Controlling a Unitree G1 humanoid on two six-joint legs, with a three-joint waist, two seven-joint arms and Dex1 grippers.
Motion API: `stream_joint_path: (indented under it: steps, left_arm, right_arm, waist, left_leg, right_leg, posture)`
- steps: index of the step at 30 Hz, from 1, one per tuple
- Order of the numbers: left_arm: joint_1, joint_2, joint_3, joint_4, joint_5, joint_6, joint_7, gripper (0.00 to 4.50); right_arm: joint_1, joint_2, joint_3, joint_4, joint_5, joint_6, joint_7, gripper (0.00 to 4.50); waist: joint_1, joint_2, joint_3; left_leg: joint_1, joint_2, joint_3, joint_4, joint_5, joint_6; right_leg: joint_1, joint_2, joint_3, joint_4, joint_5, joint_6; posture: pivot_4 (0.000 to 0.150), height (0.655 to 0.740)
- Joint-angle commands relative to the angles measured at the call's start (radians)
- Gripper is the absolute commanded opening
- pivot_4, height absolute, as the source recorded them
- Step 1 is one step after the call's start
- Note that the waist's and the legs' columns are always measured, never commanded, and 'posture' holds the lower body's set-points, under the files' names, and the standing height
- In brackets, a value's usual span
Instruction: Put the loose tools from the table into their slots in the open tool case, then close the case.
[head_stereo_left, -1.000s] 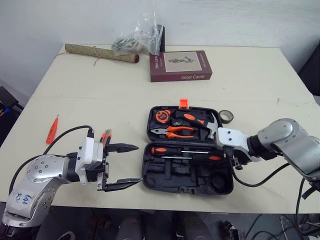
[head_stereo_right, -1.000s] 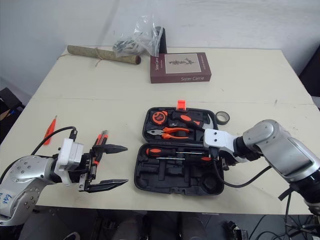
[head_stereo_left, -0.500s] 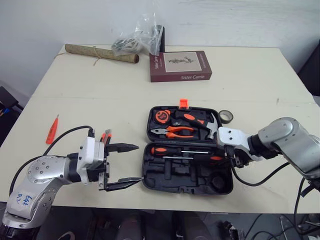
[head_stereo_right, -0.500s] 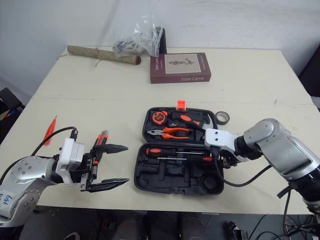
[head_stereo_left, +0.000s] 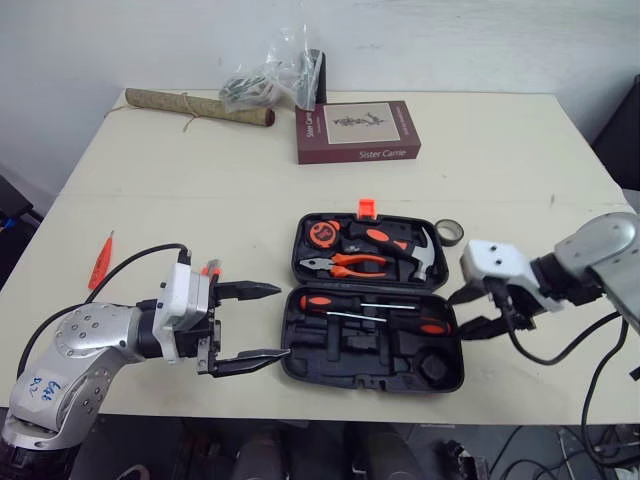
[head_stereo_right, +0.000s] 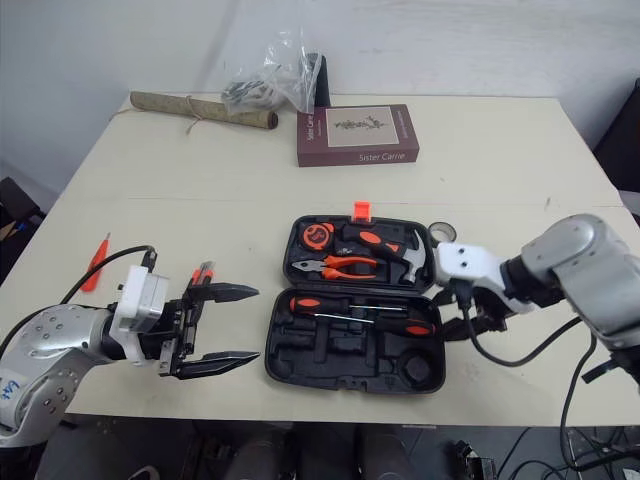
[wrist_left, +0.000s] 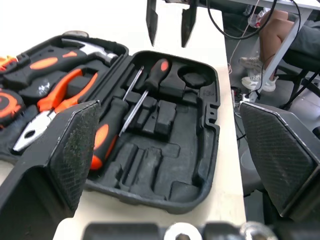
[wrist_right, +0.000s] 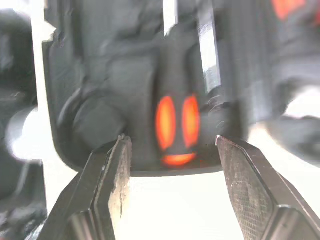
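The black tool case (head_stereo_left: 372, 379) lies open in the middle of the table. Its far half holds a tape measure (head_stereo_left: 325, 231), pliers (head_stereo_left: 345, 264) and a hammer (head_stereo_left: 405, 248). Two screwdrivers (head_stereo_left: 375, 303) lie in the near half. My right gripper (head_stereo_left: 460, 315) hangs open and empty just off the case's right edge, facing the orange-and-black screwdriver handle (wrist_right: 175, 120). My left gripper (head_stereo_left: 278, 321) stands open and empty at the case's left edge. Behind it lies a small orange-and-black tool (head_stereo_left: 210, 268). An orange screwdriver (head_stereo_left: 102, 262) lies far left.
A roll of tape (head_stereo_left: 450, 233) sits by the case's far right corner. A brown book (head_stereo_left: 358, 132), a rolled mat (head_stereo_left: 198, 106) and a plastic bag (head_stereo_left: 268, 78) line the back of the table. A person's legs (wrist_left: 280, 35) are beside the table.
My right gripper has drawn back to the right, off the screwdriver handle and out of the case. The left gripper has barely moved.
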Motion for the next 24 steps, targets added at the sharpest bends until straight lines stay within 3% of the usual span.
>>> stream_joint_path:
  steps: [1,4,5,11,24]
  left_arm:
    - [-0.013,0.0,0.002,-0.017,-0.009,-0.005,0.006,4.5]
    - [-0.019,-0.002,-0.008,-0.011,0.0,-0.011,-0.001,4.5]
    - [-0.02,-0.002,-0.009,-0.009,0.001,-0.012,-0.002,4.5]
    - [-0.027,-0.011,-0.034,0.004,0.014,-0.023,-0.016,4.5]
    - [0.007,0.001,-0.037,0.015,0.04,-0.044,-0.045,4.5]
  right_arm:
    - [0.112,0.141,-0.159,0.001,0.157,-0.115,-0.011,1.63]
    - [0.212,0.271,-0.206,-0.013,0.171,-0.204,-0.086,0.2]
    - [0.231,0.297,-0.21,-0.013,0.164,-0.23,-0.103,0.06]
    - [0.263,0.417,-0.155,0.108,0.045,-0.451,-0.17,0.06]
    - [0.284,0.423,-0.037,0.308,-0.083,-0.63,-0.128,0.06]
  waist:
    - [0.0,-0.002,-0.001]
    - [0.001,-0.002,-0.001]
    - [0.001,-0.002,-0.001]
    - [0.001,-0.002,-0.001]
    - [0.001,-0.003,-0.001]
  left_leg:
    - [0.0,0.0,0.0,0.0,0.0,0.0]
    - [0.0,0.0,0.0,0.001,0.0,0.0]
    - [0.0,0.0,0.0,0.001,0.0,0.0]
    - [0.0,0.0,0.001,0.002,0.0,0.0]
    - [0.002,0.0,0.001,0.002,0.0,0.0]
  right_leg:
    - [0.0,0.0,0.0,0.0,0.0,0.0]
    - [0.0,0.0,0.0,0.001,0.0,0.0]
    - [0.0,0.0,0.0,0.001,0.0,0.0]
    - [0.0,0.0,0.001,0.002,0.0,0.0]
    - [0.001,0.0,0.001,0.002,0.0,0.0]
  posture:
    - [0.15,0.74]
    - [0.15,0.74]
    - [0.15,0.74]
    - [0.15,0.74]
    - [0.15,0.74]
